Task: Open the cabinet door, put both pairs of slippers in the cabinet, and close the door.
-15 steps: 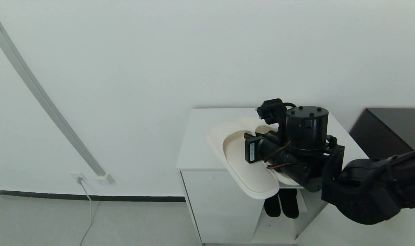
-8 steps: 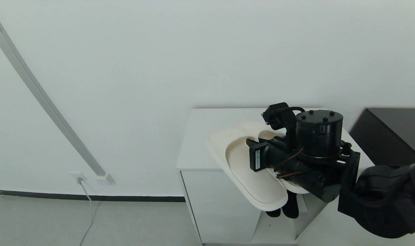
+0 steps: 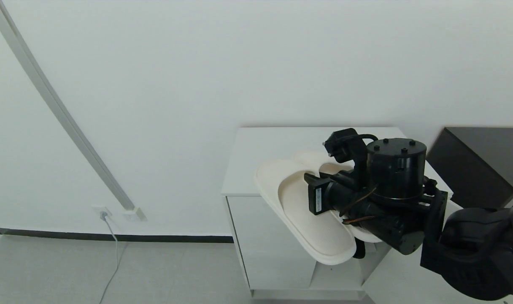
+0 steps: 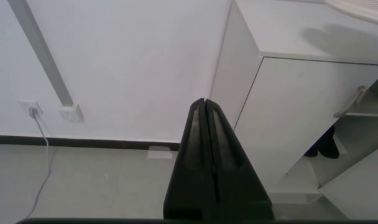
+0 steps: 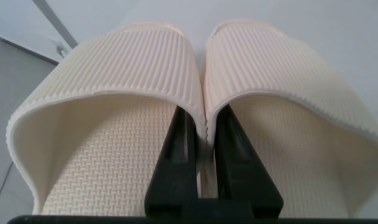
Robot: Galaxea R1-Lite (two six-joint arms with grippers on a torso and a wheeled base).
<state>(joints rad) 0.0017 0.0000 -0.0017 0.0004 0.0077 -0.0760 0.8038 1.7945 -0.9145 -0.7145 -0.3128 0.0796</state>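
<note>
A plain white wall and a grey floor fill most of the head view. One grey conduit strip slants down the wall on the left of the frame to a wall socket, from which a cable trails to the floor. One white cabinet stands against the wall at lower centre-right, and one dark piece of furniture sits at the right edge.

There are two pairs of slippers. The cream slippers, two of them side by side, hang in the air in front of the cabinet's top edge. They tilt with their heels down toward the lower centre of the frame. The black slippers are inside the cabinet's open compartment, on its floor.

The right arm comes in from the lower right of the head view, its wrist level with the cabinet top and pointing toward the wall. The right gripper has one finger inside each cream slipper and pinches their two adjoining side walls together. The left gripper is held low, facing the cabinet's side and front, with its fingers pressed flat together and nothing between them.

The right wrist view shows the grip itself and the ribbed straps and textured footbeds of the cream pair. In the head view the wrist hides the grip. The left wrist view looks into the open compartment and takes in a pale bar handle beside the opening. In the head view just a dark sliver of the black pair shows below the cream heels.
</note>
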